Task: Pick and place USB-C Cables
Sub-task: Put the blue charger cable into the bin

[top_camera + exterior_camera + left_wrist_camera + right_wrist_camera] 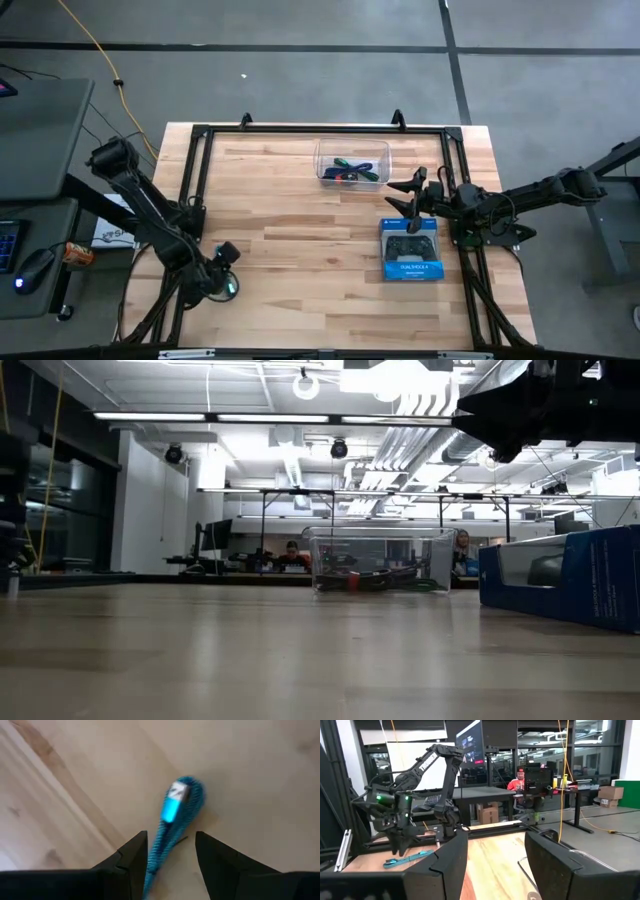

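Cyan cable [172, 827] blurred, its lower end hidden between the left gripper [170, 851] fingers. Bundles inside the clear tub [352, 163], toward twelve o'clock, too small to separate. Blue box [575, 577] cut off at three o'clock.

Grey concrete floor [300, 60], white ceiling with strip lights [210, 416], distant desks [270, 565], dark windows [540, 735]

Both arms matte black, jointed tubular links, thin cables along them. Left gripper [222, 270] housing showed green light; fingers [131, 857] dark, angular wedges.
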